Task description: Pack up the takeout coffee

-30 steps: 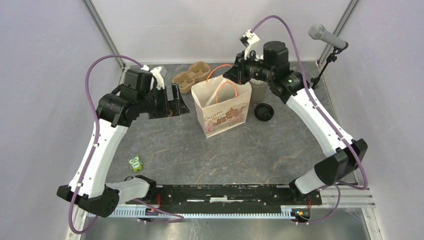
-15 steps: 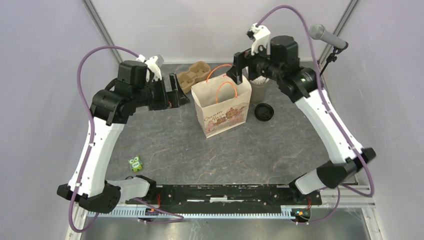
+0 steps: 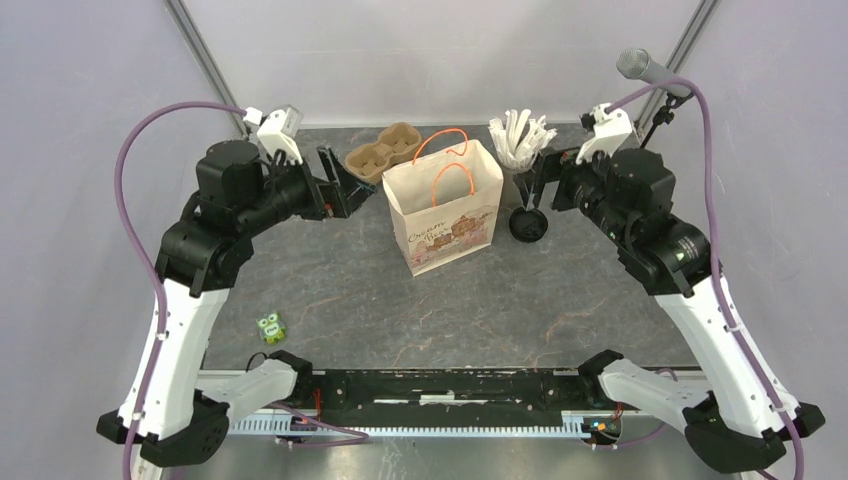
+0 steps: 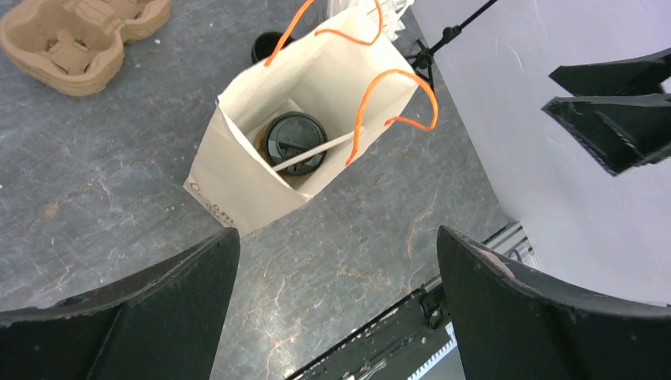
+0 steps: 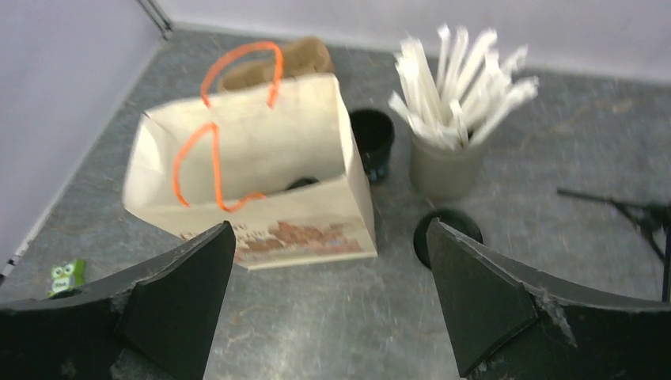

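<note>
- Left wrist view is showing the takeout coffee [image 4: 293,142] sitting upright at the bottom of the paper bag [image 4: 237,190], lid on, with a white stick [image 4: 308,156] lying slantwise across the lid.
- Top external view is showing the bag standing mid-table toward the far side, handles up. The coffee is hiding inside it from that angle.
- Left gripper [image 4: 336,317] is hanging with its jaws wide apart and gripping nothing, left of the bag and raised off the table. The coffee is sitting well apart from it, ahead and lower down inside the bag.
- Right gripper [image 5: 328,309] is also hanging with its jaws spread wide and carrying nothing, right of the bag and near the grey cup of sticks [image 3: 520,150]. It is likewise well apart from the coffee, with the bag wall standing between them.
- A loose black lid [image 3: 528,222] is lying on the table right of the bag, and an open black cup [image 5: 372,136] is standing just beyond the bag's far right corner, outside it.
- Handling guess: the coffee is looking light, and its thin paper wall is likely giving under a hard squeeze. The plastic lid is looking slick and prone to popping off.
- Best hold is probably going across the cup wall just under the lid rim, gently, keeping it upright.
</note>
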